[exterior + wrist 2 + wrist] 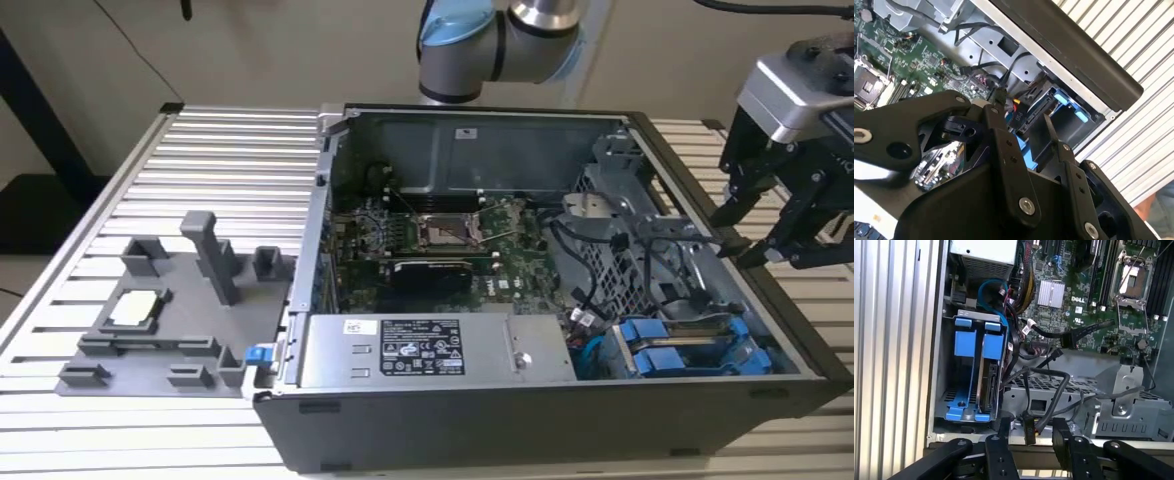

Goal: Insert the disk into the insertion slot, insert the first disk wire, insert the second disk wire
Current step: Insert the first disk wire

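1. At the exterior view's left, a grey parts fixture (147, 350) sits on the slatted tabletop (214, 140), well apart from the work.
2. In the middle stands the open computer case (534, 420), with its motherboard (441, 240) and power supply (414, 350) exposed.
3. Toward the exterior view's right, the disk (667, 358) in its blue carrier sits inside the insertion slot (945, 390), at the case's near corner. The first step looks done.
4. Furthest right, the end effector (743, 250) hovers above the case's side wall. It is released, with its fingers spread and nothing grasped.
5. I judge the first disk wire to be the step in hand.
   - In the first wrist view a black wire plug (1029, 432) hangs between the spread fingers (1001, 445), apparently touching neither.
   - Taking it calls for closing squarely on the plug body.
   - The neighbouring loose cables (1054, 375) must be kept from snagging.
6. The views add different things.
   - The exterior view places the end effector relative to the case wall.
   - The first wrist view shows the disk edge-on between its blue handles. I cannot tell whether any wire is seated in it.
   - The second wrist view shows the finger gap, with the blue carrier beyond it.
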